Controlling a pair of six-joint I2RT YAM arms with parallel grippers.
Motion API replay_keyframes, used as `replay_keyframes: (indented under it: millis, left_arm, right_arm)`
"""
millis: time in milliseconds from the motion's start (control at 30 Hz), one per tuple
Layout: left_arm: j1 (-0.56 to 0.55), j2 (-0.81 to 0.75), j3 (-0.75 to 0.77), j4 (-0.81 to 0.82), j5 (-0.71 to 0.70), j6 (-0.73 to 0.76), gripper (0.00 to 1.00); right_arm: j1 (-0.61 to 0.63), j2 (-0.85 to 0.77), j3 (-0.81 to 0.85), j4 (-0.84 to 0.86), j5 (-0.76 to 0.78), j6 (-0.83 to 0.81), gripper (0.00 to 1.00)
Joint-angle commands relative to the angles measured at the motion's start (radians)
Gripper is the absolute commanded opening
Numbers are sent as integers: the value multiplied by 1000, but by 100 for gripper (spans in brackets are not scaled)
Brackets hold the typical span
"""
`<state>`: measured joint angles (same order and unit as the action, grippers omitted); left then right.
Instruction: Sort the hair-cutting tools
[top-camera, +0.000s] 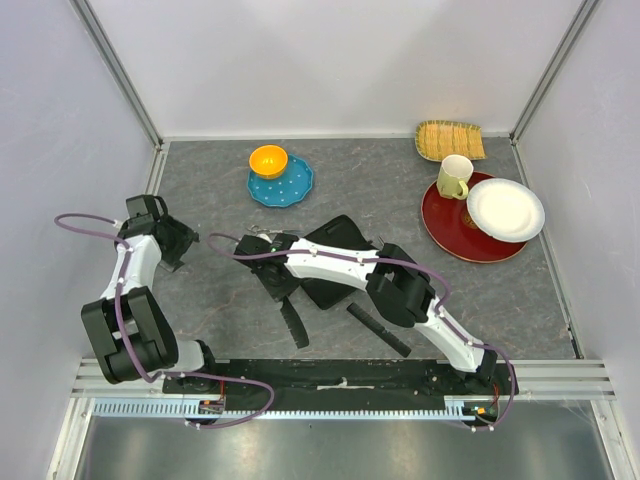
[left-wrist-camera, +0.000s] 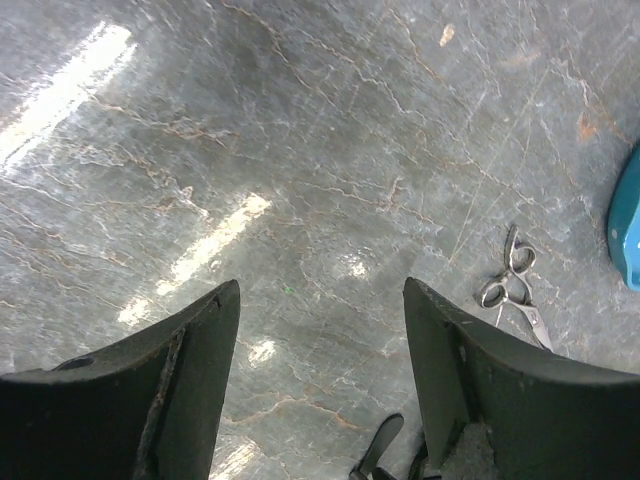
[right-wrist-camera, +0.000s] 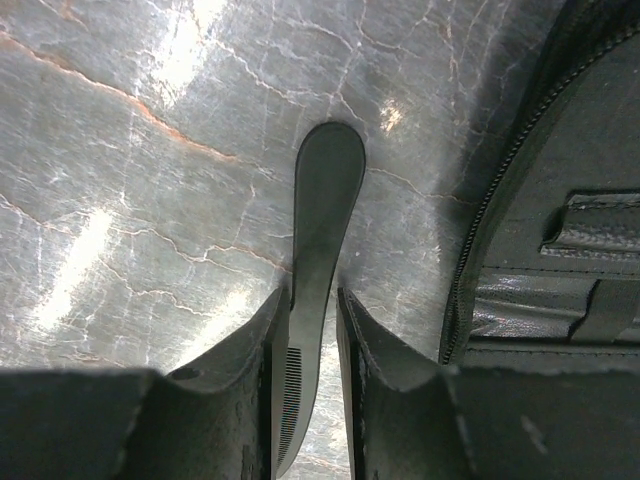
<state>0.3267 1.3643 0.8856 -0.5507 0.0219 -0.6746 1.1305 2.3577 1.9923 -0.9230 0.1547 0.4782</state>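
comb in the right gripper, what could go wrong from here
1. The right gripper pinches the comb by its narrow sides, with a long rounded end sticking out ahead, so it may swivel or slip when lifted.
2. The case lies close beside the gripper; a finger or the comb could snag its zip edge and drag it.

The left arm (top-camera: 135, 268) was made of white tube parts and big round black joints. The right arm (top-camera: 330, 262) looked the same. A thin purple cable (top-camera: 85, 222) ran in loops along each arm. Both arms sat on a long flat black base plate (top-camera: 340, 375) with a silver ridged metal rail (top-camera: 330, 408) in front. The left gripper (left-wrist-camera: 320, 300) had two thick dark plastic fingers (left-wrist-camera: 190, 390) with small scratches. The right gripper (right-wrist-camera: 312, 310) had dark, rough fingers too.
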Motion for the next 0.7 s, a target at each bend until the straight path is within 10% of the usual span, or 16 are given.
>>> replay_keyframes:
  millis: [0, 667]
  left_arm:
    - [26, -8, 38, -8, -33, -40, 73]
    - [28, -14, -4, 37, 102, -39, 73]
  right_arm:
    - [14, 52, -44, -109, -1, -7, 30]
    - [14, -52, -61, -27, 42, 3, 17]
